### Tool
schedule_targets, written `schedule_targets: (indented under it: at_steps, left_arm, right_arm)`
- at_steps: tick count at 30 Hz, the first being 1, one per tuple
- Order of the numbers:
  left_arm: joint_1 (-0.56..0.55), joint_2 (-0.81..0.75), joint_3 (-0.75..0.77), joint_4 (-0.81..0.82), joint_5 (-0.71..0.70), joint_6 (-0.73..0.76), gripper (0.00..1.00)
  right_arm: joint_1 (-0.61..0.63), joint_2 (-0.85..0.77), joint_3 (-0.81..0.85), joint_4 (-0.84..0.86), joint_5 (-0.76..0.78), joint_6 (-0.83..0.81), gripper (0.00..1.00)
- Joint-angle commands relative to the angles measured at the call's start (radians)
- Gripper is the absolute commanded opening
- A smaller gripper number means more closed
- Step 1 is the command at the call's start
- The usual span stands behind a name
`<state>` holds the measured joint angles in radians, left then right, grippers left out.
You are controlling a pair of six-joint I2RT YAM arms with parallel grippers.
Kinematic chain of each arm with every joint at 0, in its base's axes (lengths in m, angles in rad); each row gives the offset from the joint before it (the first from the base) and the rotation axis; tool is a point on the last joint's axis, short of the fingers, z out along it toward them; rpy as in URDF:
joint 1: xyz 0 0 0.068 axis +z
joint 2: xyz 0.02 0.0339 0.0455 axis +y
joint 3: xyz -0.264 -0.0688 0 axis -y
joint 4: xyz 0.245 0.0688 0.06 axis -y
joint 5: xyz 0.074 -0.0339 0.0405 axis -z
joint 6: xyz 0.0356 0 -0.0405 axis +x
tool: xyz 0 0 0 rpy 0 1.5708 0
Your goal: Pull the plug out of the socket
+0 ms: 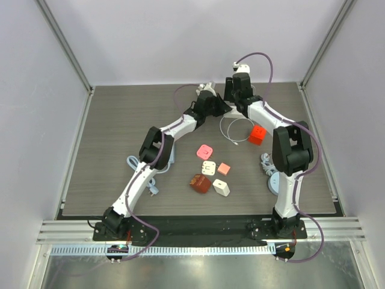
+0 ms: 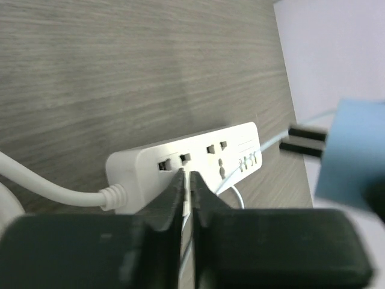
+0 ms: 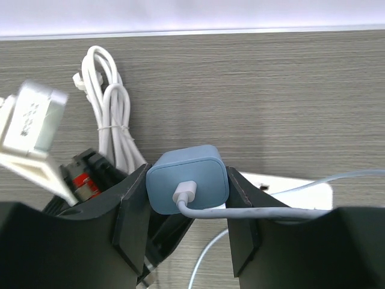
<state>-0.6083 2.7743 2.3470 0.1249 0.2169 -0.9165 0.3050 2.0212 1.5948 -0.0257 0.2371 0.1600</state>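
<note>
Near the far edge of the bench [image 1: 120,120], the left gripper [image 2: 187,179], closed and empty, pins the power strip [image 2: 204,150] while the right gripper [image 3: 187,201] clamps the blue plug [image 3: 187,174], prongs [image 2: 307,133] apparently clear of it.

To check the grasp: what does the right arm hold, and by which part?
The blue plug, gripped on its two opposite sides between the right fingers.
</note>
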Motion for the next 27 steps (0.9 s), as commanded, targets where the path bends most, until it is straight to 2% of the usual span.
schedule_targets:
  at_steps: [1, 4, 9, 19, 21, 24, 27]
  left_arm:
    - [-0.004, -0.134, -0.113, 0.015, 0.058, 0.116, 0.12]
    - [0.004, -0.281, -0.277, 0.076, 0.042, 0.189, 0.25]
    - [0.027, -0.472, -0.483, 0.186, 0.019, 0.248, 0.40]
    - [0.091, -0.702, -0.721, 0.245, -0.034, 0.277, 0.44]
    - [0.111, -0.781, -0.810, 0.272, -0.066, 0.298, 0.50]
    - [0.139, -0.895, -0.899, 0.266, -0.117, 0.338, 0.56]
    - [0.169, -0.987, -0.966, 0.263, -0.129, 0.357, 0.58]
  right_arm:
    - [-0.006, -0.113, 0.002, 0.032, 0.001, -0.008, 0.01]
    - [-0.006, -0.140, 0.007, 0.003, -0.016, 0.002, 0.01]
    - [-0.004, -0.160, 0.033, -0.056, -0.062, 0.039, 0.01]
    - [0.035, -0.236, 0.013, -0.138, -0.130, 0.107, 0.01]
    - [0.052, -0.262, 0.014, -0.155, -0.153, 0.121, 0.01]
    - [0.089, -0.323, -0.065, -0.169, -0.166, 0.157, 0.01]
    - [0.141, -0.422, -0.201, -0.169, -0.165, 0.197, 0.01]
